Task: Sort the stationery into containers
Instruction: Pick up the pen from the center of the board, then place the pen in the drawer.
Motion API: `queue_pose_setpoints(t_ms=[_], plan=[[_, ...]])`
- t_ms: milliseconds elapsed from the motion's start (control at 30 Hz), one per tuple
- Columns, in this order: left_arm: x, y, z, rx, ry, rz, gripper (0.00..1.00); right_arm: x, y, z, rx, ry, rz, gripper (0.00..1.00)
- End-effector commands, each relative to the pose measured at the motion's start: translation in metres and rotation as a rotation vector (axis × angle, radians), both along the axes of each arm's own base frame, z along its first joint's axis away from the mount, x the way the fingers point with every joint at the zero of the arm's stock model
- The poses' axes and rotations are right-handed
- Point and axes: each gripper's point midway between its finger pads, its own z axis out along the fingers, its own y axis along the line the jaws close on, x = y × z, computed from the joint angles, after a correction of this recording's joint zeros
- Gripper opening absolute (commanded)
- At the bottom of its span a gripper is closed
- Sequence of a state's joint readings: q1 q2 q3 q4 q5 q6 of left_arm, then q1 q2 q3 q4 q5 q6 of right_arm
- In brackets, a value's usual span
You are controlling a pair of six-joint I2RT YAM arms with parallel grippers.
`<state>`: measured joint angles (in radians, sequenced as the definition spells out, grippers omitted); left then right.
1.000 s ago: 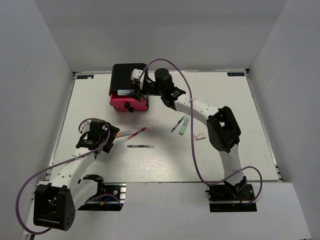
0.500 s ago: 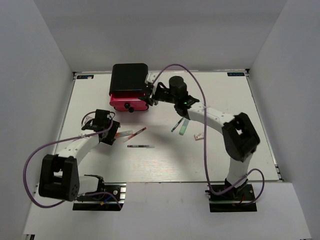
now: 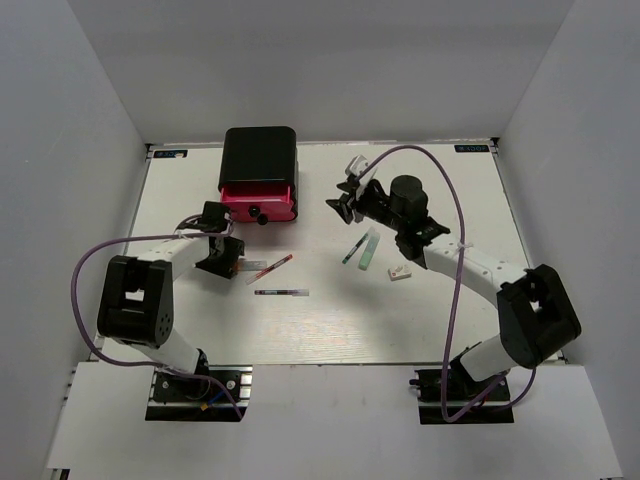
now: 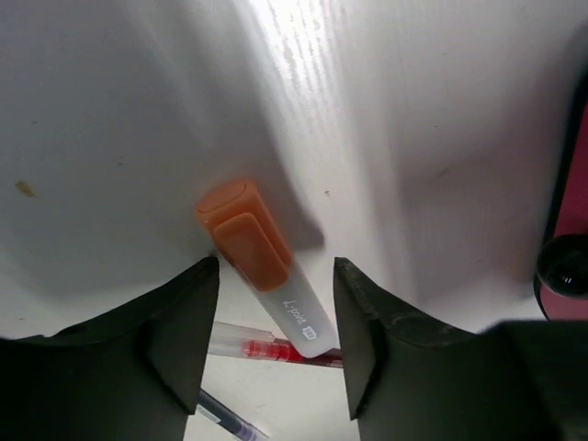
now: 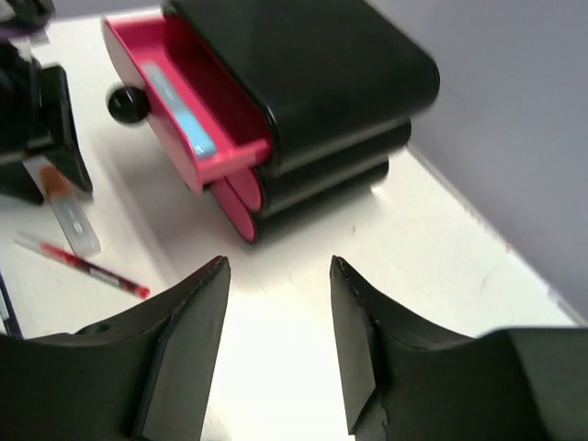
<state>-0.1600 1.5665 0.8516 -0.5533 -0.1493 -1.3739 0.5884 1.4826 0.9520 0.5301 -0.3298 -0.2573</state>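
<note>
Left tool (image 4: 274,285) is sitting open astride the orange-capped marker (image 4: 253,239) on the surface (image 4: 413,110), not yet squeezing: pick step, I'd say. Next: close, then lift clear of the red pen (image 4: 276,353) just beside its white end. Right tool (image 5: 276,303) is hovering open, empty. Top drawer (image 5: 197,110) of the box (image 5: 312,83) is standing open; the run to it looks short and open.

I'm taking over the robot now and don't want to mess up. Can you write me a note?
Left gripper: open, straddling the orange-capped marker on the table, not gripping yet.
Right gripper: open, empty, facing the drawer box.
Done: light blue marker lies in the open top drawer.
Left to do: orange-capped marker, red pen, dark pen, green pen, mint marker, eraser, all on the table; then shut the drawer.
</note>
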Motion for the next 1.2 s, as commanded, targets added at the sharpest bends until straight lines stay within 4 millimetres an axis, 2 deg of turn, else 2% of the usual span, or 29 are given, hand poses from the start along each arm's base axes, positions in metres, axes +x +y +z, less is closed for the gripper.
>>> queue_pose_setpoints(t_ms=[0,33,100,167,233,367,433,467,533,567,600,633,800,833,900,933,1000,1033,1067,1100,1167], plan=[[-0.01,0.001,-0.014,0.004,0.085,0.009,0.62,0.002,-0.018,0.005,0.018,0.011,-0.063,0.54],[-0.004,0.0,-0.011,0.001,0.067,0.009,0.55,0.003,-0.019,0.001,0.012,0.028,-0.067,0.54],[-0.007,-0.002,-0.017,-0.006,0.088,0.006,0.46,0.001,-0.024,-0.003,0.011,0.048,-0.074,0.54],[-0.002,-0.002,-0.013,-0.008,0.076,0.006,0.36,0.002,-0.032,-0.006,0.01,0.061,-0.088,0.54],[-0.005,-0.002,-0.012,-0.005,0.091,0.006,0.3,-0.001,-0.034,-0.006,0.01,0.068,-0.086,0.54],[-0.002,-0.002,0.009,-0.001,0.026,-0.036,0.14,-0.001,-0.045,-0.016,-0.001,0.09,-0.105,0.54],[-0.005,-0.006,0.019,0.001,-0.006,-0.092,0.09,-0.002,-0.05,-0.02,-0.009,0.095,-0.111,0.54],[-0.002,-0.009,0.036,-0.02,-0.058,-0.098,0.06,-0.003,-0.05,-0.024,-0.02,0.097,-0.107,0.54],[0.001,-0.015,0.055,-0.046,-0.127,-0.129,0.03,-0.005,-0.052,-0.029,-0.032,0.101,-0.099,0.54],[0.006,-0.017,0.078,-0.063,-0.213,-0.135,0.03,-0.005,-0.053,-0.032,-0.046,0.096,-0.095,0.6],[0.008,-0.019,0.09,-0.076,-0.254,-0.14,0.03,-0.006,-0.055,-0.037,-0.057,0.101,-0.095,0.84],[0.011,-0.024,0.105,-0.1,-0.3,-0.152,0.02,-0.007,-0.054,-0.044,-0.077,0.104,-0.085,0.9],[0.026,-0.036,0.171,-0.161,-0.463,-0.188,0.0,-0.017,-0.059,-0.071,-0.142,0.105,-0.047,0.9],[0.025,-0.039,0.176,-0.177,-0.468,-0.199,0.0,-0.02,-0.062,-0.08,-0.153,0.124,-0.049,0.87],[0.032,-0.043,0.195,-0.194,-0.514,-0.211,0.0,-0.024,-0.062,-0.085,-0.157,0.133,-0.03,0.76],[0.035,-0.046,0.203,-0.213,-0.538,-0.214,0.0,-0.028,-0.065,-0.091,-0.164,0.143,-0.023,0.61],[0.043,-0.048,0.226,-0.223,-0.6,-0.211,0.0,-0.03,-0.066,-0.092,-0.164,0.143,-0.015,0.42],[0.046,-0.048,0.229,-0.223,-0.603,-0.211,0.0,-0.032,-0.068,-0.092,-0.165,0.139,-0.016,0.2],[0.05,-0.049,0.243,-0.225,-0.635,-0.213,0.0,-0.033,-0.069,-0.098,-0.173,0.149,-0.016,0.13],[0.054,-0.047,0.244,-0.214,-0.635,-0.205,0.0,-0.035,-0.07,-0.1,-0.174,0.153,-0.013,0.1],[0.068,-0.044,0.253,-0.193,-0.669,-0.186,0.0,-0.037,-0.073,-0.104,-0.182,0.156,-0.013,0.08]])
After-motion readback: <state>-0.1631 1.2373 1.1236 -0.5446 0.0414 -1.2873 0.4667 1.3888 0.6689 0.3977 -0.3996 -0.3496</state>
